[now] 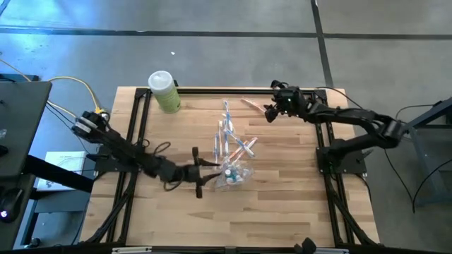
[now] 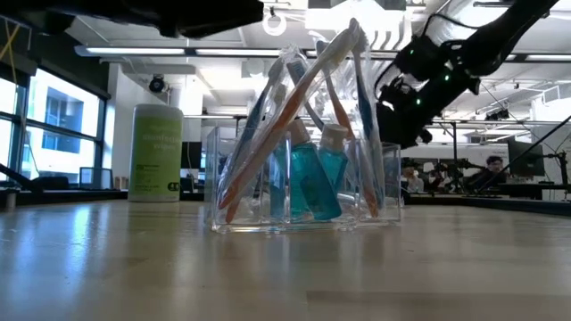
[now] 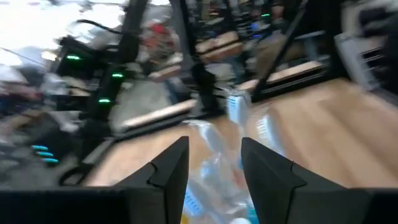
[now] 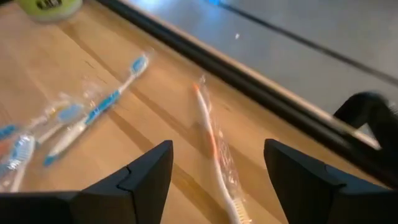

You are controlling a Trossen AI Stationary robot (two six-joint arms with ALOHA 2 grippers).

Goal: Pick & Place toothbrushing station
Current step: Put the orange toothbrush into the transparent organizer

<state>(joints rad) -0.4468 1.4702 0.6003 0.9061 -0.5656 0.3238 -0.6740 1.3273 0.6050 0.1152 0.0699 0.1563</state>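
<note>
Table (image 1: 282, 212) first: clear holder (image 1: 232, 174) mid-table, crammed with toothbrushes (image 2: 294, 107). Left gripper (image 1: 200, 171) sits well above it, jaws parted around nothing. Right gripper (image 1: 269, 111) hangs part open above a wrapped orange toothbrush (image 4: 214, 144) lying lengthwise ahead. Bottle (image 1: 164, 90) label unreadable.

Clear holder (image 2: 303, 192) with teal bottles (image 2: 312, 178); orange toothbrush (image 4: 214, 140); light-green bottle (image 1: 164, 92), white cap.
</note>
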